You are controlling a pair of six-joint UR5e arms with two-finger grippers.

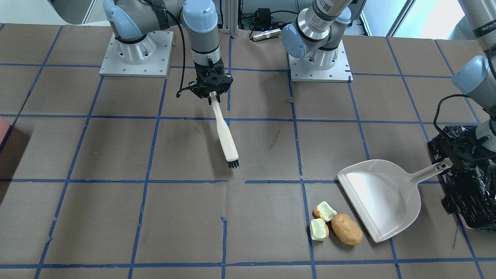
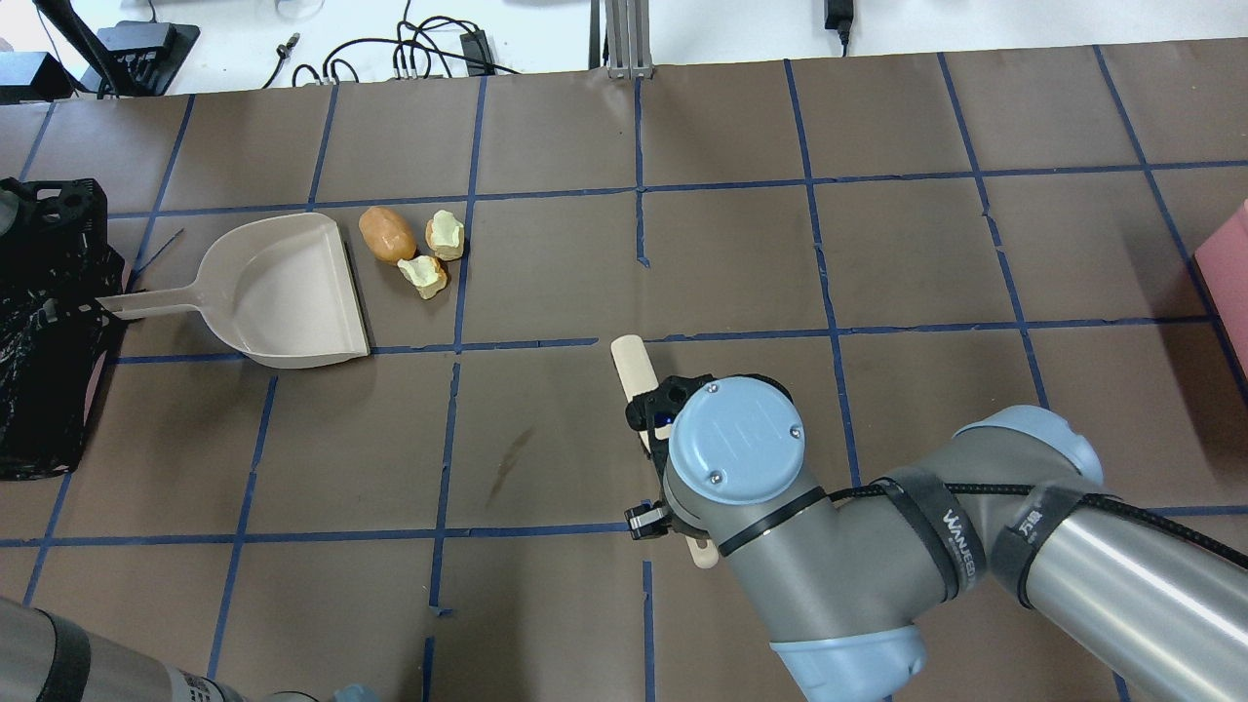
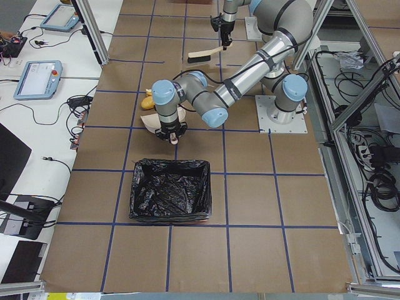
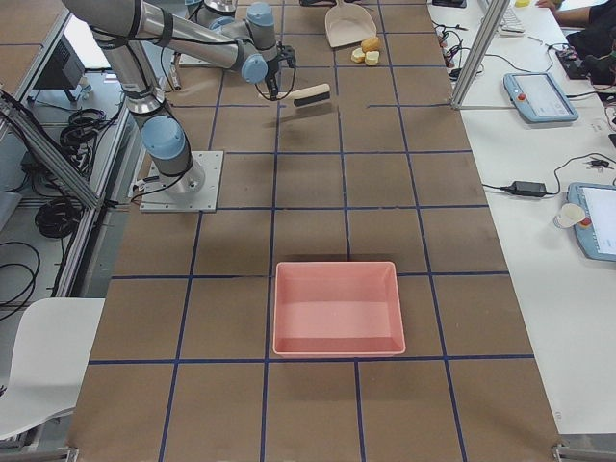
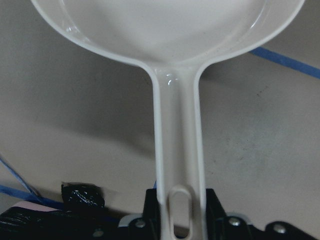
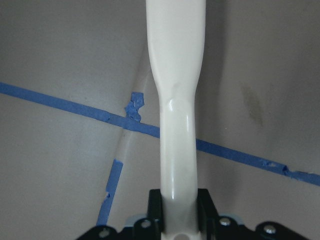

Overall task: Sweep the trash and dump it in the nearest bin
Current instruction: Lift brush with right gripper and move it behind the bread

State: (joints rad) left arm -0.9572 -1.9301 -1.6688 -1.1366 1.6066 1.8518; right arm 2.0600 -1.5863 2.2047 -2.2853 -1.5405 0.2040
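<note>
The trash lies on the brown table: an orange-brown potato lump (image 1: pixel 347 229) (image 2: pixel 387 234) and two pale yellow-green chunks (image 1: pixel 324 210) (image 1: pixel 319 229). A beige dustpan (image 1: pixel 381 197) (image 2: pixel 278 292) rests beside them, its open lip next to the potato. My left gripper (image 5: pixel 180 217) (image 2: pixel 97 310) is shut on the end of the dustpan's handle, over the edge of the black-bagged bin (image 1: pixel 471 186) (image 3: pixel 170 189). My right gripper (image 1: pixel 212 93) (image 6: pixel 179 212) is shut on a white brush (image 1: pixel 226 135), whose black bristles (image 1: pixel 233 164) point down, well away from the trash.
A pink tray (image 4: pixel 337 308) (image 2: pixel 1230 263) stands at the table's end on my right. Both arm bases (image 1: pixel 135 54) sit at the robot's edge. Blue tape lines grid the table. Tablets and cables lie on the side benches.
</note>
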